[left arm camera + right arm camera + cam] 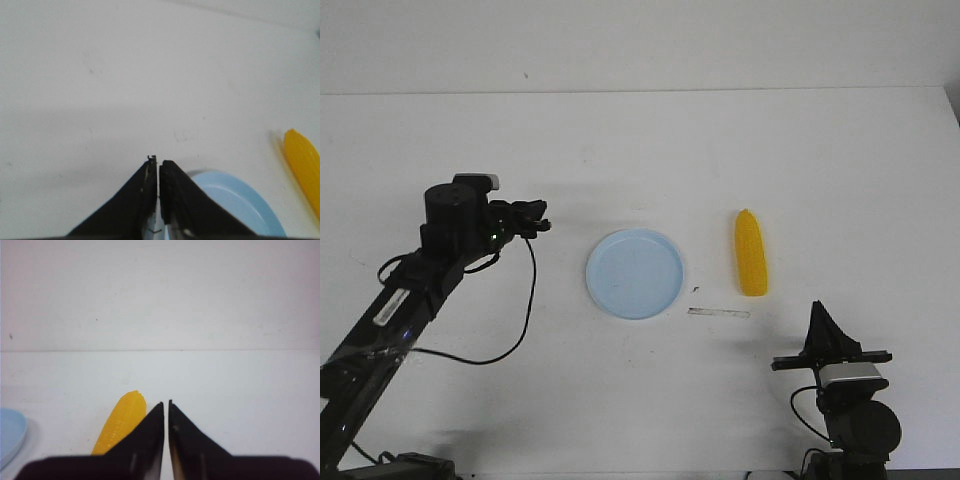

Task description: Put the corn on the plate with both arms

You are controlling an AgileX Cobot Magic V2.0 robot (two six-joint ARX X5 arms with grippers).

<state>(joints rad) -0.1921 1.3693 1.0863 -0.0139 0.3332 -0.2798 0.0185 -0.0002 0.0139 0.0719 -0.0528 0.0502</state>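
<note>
Left pincer [534, 219]: sitting pressed together, fingers [176, 200] showing only a hairline slit in the left wrist view, pinching nothing. Hovering over the left half of the table [640, 150], tips pointing toward the plate, near it but apart.
Right pincer [823, 322]: also sitting pressed together, fingers [150, 432] meeting at a thin seam in the right wrist view, gripping nothing. Sitting by the near edge, toward the right corner, tips pointing to the far edge.
Left arm [410, 290]: reaching in from the near-left corner, black cable looping onto the table beside it.
Right arm [855, 415]: staying low at the near edge, grey-white camera module on top.
Corn [751, 253]: lying flat on the table right of centre, not on the plate. Long axis running near edge to far edge, pointed tip facing the far edge. Sitting between plate and right edge, apart from the plate. Right wrist view showing it just ahead of the right pincer, slightly to one side, not touching.
Plate [635, 273]: lying flat about mid-table, pale blue, holding nothing. Sitting between left pincer and corn.
Strip [718, 313]: small flat grey strip lying on the table just nearside of the corn, between plate and right pincer; cannot tell what it is.
Table: plain white, faint scuffs showing.
</note>
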